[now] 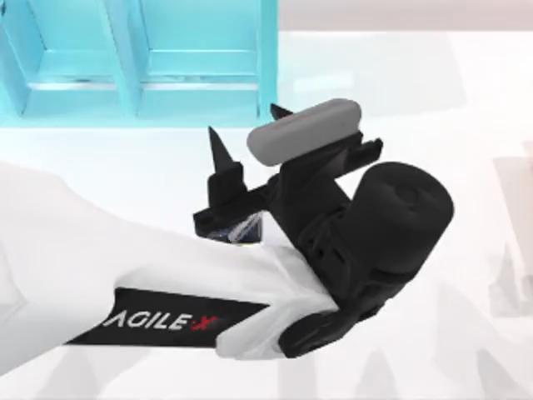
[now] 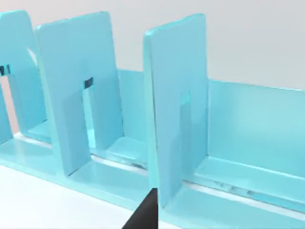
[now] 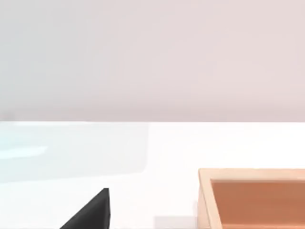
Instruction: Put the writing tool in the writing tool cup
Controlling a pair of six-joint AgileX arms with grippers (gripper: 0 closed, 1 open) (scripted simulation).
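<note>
My left arm reaches across the middle of the top view, close under the camera. Its gripper (image 1: 246, 127) points at the turquoise shelf organizer (image 1: 141, 58) and is open, with nothing between the two black fingertips. One of those fingertips (image 2: 147, 212) shows in the left wrist view, just short of an organizer divider (image 2: 176, 105). A sliver of something dark blue (image 1: 241, 231) peeks out under the gripper's body; I cannot tell whether it is the writing tool cup. The writing tool is hidden. My right gripper (image 3: 90, 212) is a black tip low in the right wrist view.
The organizer stands along the table's far left edge, with upright dividers and open bays. An open orange-brown box with a pale rim (image 3: 252, 195) sits on the white table in the right wrist view. A pale object (image 1: 515, 200) lies at the table's right edge.
</note>
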